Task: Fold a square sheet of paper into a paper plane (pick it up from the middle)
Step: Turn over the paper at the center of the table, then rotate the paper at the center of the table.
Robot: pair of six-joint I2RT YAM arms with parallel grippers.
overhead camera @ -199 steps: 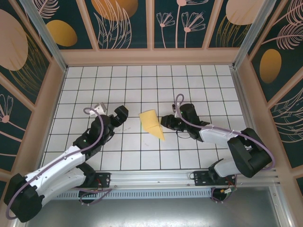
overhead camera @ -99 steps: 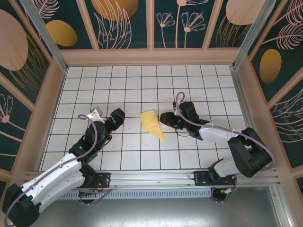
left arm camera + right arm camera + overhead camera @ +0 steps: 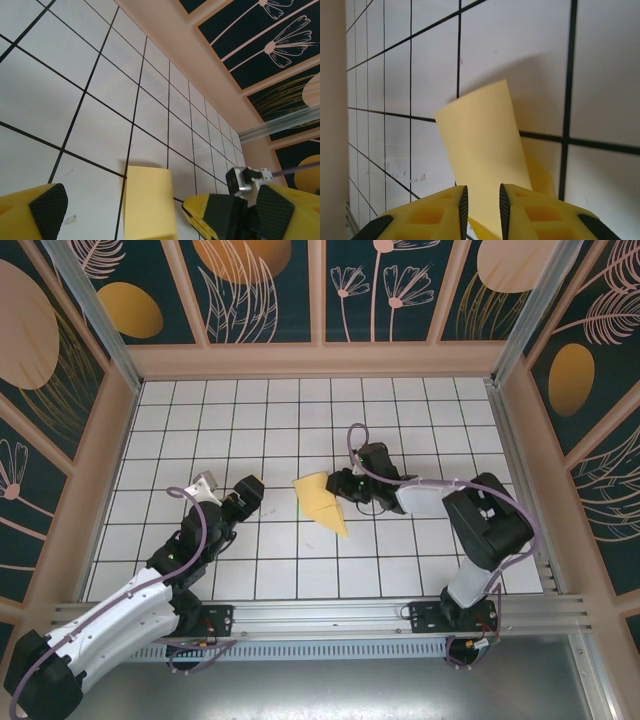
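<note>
Floral panelled walls [image 3: 260, 290] close in the white grid-tiled table [image 3: 300, 410] on the left, far and right sides, and an aluminium rail [image 3: 330, 615] runs along its near edge. The left arm [image 3: 130, 600] lies diagonally from the near-left corner toward the middle, with a purple cable [image 3: 205, 525] looping along it. The right arm [image 3: 485, 530] bends up from the near right and reaches left across the tiles.

The sheet of paper [image 3: 320, 502] sits on the table near the middle, between the two grippers, with bare tiles all round it. It is pale yellow and folded into a wedge, broad at its far end and tapering to a point at the near right. In the right wrist view one layer curls up off the tiles and throws a shadow.

The left gripper [image 3: 248, 490] rests just left of the paper, apart from it, its fingers spread wide. The right gripper [image 3: 338, 483] meets the wedge's right edge. Its fingers [image 3: 435, 210] stand a narrow gap apart with paper showing between them, and whether they pinch it cannot be told.
</note>
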